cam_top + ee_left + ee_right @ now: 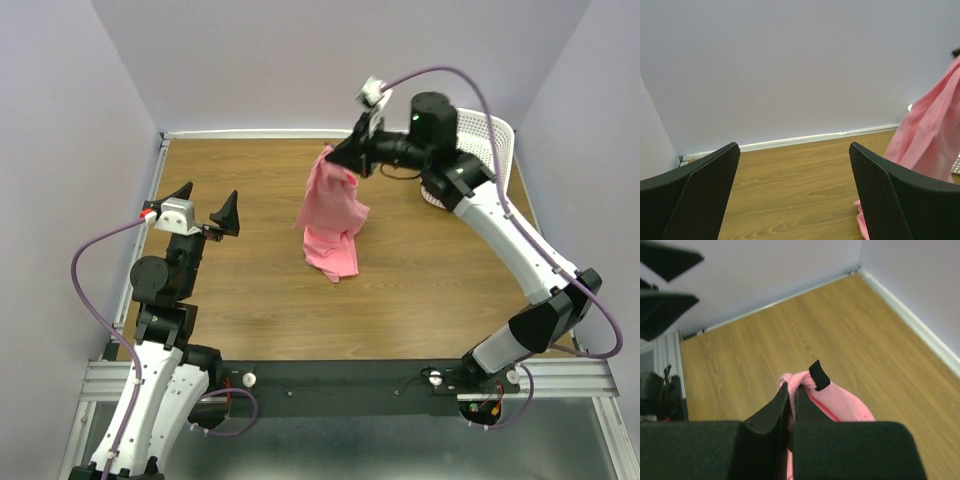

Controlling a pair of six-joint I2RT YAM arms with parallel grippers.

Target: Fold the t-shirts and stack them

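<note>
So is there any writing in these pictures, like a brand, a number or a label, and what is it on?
No text can be read in any view.
The small dark label on the pink t-shirt shows no lettering from this angle.
The table and the white basket show no words, numbers or signs.

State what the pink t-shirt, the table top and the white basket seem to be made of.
The t-shirt: thin matte cloth, perhaps cotton; it hangs in soft folds from the right tool. The table top: wood or wood-look laminate, smooth with low sheen; the grain pattern leaves it open. The basket: probably white plastic, with a perforated mesh wall.
</note>
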